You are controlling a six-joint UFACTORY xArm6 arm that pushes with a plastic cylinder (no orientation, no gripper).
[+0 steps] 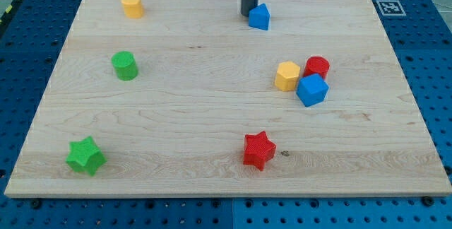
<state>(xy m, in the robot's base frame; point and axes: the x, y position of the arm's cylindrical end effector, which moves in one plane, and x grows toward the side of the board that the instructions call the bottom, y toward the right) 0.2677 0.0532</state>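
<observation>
My tip (248, 13) stands near the view's top, just left of a small blue peaked block (260, 17), touching it or nearly so. Lower at the right, three blocks cluster together: a yellow hexagonal block (287, 75), a red cylinder (317, 66) and a blue cube (312, 90). A red star (258, 150) lies below the middle.
A yellow block (132, 6) sits at the top left, a green cylinder (125, 66) below it, and a green star (85, 155) at the bottom left. The wooden board (212, 102) rests on a blue perforated table; a marker tag (390, 7) lies past its top right corner.
</observation>
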